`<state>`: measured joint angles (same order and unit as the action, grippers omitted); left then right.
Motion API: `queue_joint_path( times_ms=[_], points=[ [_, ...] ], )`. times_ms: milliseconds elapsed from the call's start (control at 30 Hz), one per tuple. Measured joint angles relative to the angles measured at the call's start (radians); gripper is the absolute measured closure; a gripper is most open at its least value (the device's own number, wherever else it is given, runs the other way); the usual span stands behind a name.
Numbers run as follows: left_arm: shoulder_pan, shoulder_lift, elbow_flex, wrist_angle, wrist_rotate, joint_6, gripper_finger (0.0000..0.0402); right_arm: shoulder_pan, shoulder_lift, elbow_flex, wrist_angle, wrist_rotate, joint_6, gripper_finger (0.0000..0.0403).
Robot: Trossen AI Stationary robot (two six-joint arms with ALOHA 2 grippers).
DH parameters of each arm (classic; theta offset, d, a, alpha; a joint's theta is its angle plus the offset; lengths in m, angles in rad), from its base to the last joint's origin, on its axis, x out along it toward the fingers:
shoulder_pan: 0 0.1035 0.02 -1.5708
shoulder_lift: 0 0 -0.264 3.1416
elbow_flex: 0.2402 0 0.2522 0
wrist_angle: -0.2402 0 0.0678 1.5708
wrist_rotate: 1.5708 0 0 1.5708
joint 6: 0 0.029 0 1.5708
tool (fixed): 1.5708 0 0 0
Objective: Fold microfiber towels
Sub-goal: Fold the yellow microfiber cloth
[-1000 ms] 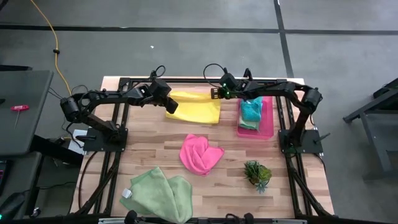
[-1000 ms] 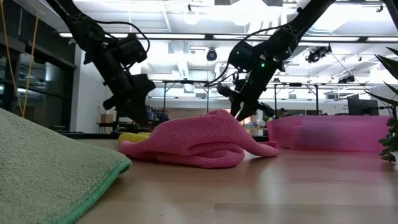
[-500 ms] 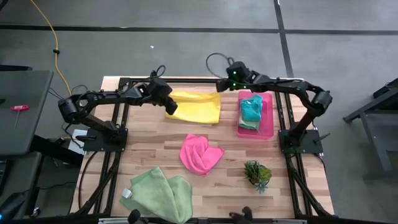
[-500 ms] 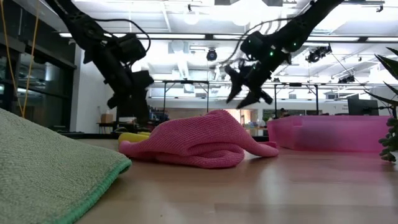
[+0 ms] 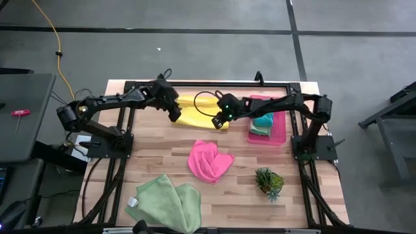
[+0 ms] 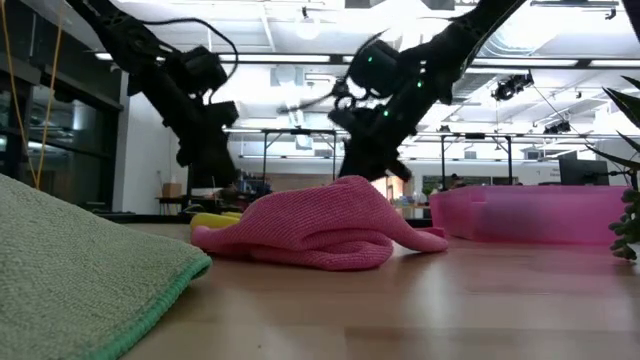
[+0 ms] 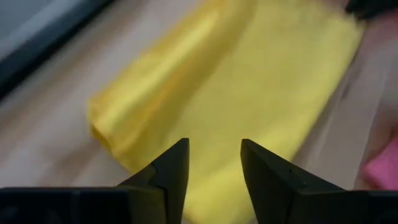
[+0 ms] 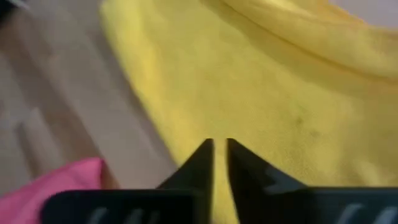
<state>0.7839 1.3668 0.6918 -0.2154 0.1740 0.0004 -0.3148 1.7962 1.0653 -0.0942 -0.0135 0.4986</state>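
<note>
While the yellow towel (image 5: 203,112) lies half-folded at the table's far edge, my left gripper (image 7: 213,163) hangs spread over one end and my right gripper (image 8: 219,155), fingers nearly together, holds nothing over the other. Teal towel (image 5: 263,120) sits in the tray (image 5: 281,133); pink towel (image 5: 209,160) and green towels (image 5: 168,203) lie crumpled, unfolded.

Bright overhead lighting; both wrist views motion-blurred.

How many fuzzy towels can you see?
4 clearly: fuzzy yellow microfiber towel at the table's back, hot pink towel mid-table, pale green towel in front, teal towel in the tray. More may hide.
</note>
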Motion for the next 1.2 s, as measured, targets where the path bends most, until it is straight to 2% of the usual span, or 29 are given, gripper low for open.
queue_joint_path(
  times_ms=[67,167,267,400,633,867,1067,1200],
  points=[
    [-0.018,0.024,-0.004,-0.027,-0.015,0.011,0.0290,0.004,0.023,0.000,0.003,0.025,0.028,0.0391],
    [-0.050,0.069,-0.015,-0.015,-0.039,0.012,0.0339,0.000,0.053,0.000,-0.003,0.052,0.095,0.0384],
    [-0.078,0.112,-0.019,-0.006,-0.080,-0.027,0.0390,-0.008,0.071,0.000,-0.008,0.058,0.131,0.0397],
    [-0.101,0.143,-0.019,0.000,-0.146,-0.080,0.0388,-0.008,0.078,0.000,-0.054,0.083,0.160,0.0398],
    [-0.167,0.201,-0.019,-0.037,-0.153,-0.163,0.0399,0.000,0.110,0.002,-0.130,0.085,0.167,0.0402],
    [-0.338,0.198,-0.059,-0.038,-0.153,-0.329,0.0401,0.055,0.110,0.002,-0.153,0.061,0.157,0.0402],
    [-0.517,0.193,-0.077,-0.033,-0.200,-0.496,0.0401,0.124,0.108,0.004,-0.194,0.029,0.200,0.0403],
    [-0.585,0.177,-0.082,-0.054,-0.225,-0.547,0.0401,0.169,0.108,0.004,-0.219,0.028,0.234,0.0403]
  ],
)
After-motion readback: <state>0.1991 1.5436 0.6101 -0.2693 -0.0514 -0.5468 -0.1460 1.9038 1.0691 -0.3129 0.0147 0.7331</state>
